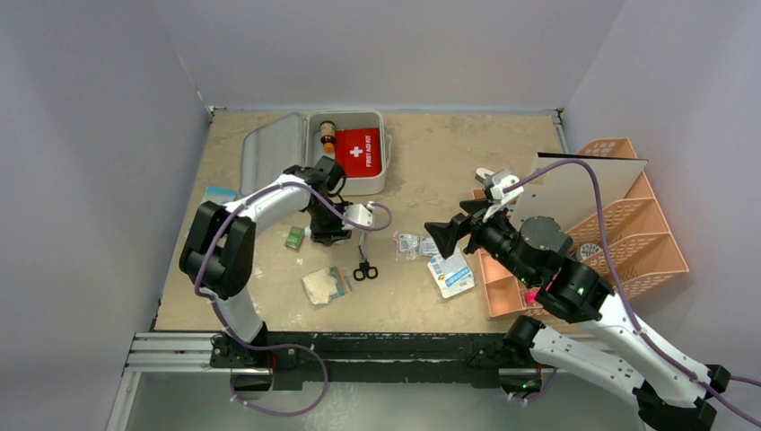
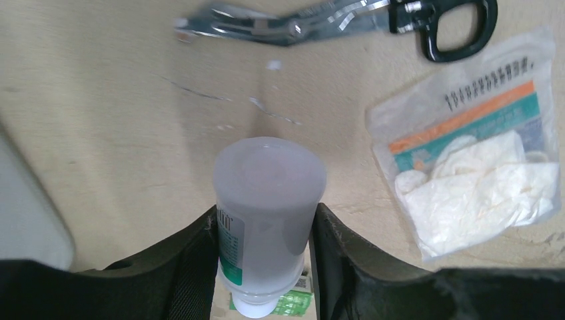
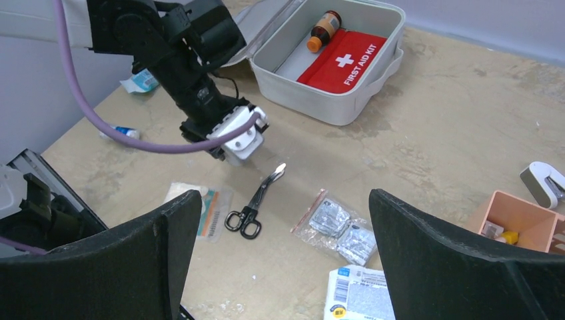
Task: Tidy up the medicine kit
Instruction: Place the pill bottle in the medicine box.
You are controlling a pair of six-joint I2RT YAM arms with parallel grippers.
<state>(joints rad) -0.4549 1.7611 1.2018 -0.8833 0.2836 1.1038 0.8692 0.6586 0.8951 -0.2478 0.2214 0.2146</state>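
Note:
The medicine kit (image 1: 350,185) lies open at the back of the table, its lid (image 1: 269,148) flat to the left. A red first aid pouch (image 1: 358,151) and a brown bottle (image 1: 328,135) lie inside it. In front of the kit, my left gripper (image 1: 325,232) points down at the table. In the left wrist view the left gripper (image 2: 265,223) is shut on a white plastic bottle (image 2: 266,187) with a green label, both fingers pressed to its sides. My right gripper (image 3: 285,200) hangs open and empty over the middle right of the table (image 1: 446,235).
Black-handled scissors (image 1: 364,260) and a packet of gloves (image 1: 325,285) lie near the left gripper. A green sachet (image 2: 293,303) lies under the bottle. A zip bag of wipes (image 1: 415,242) and a white pack (image 1: 450,274) lie below the right gripper. A peach organizer (image 1: 628,233) stands at right.

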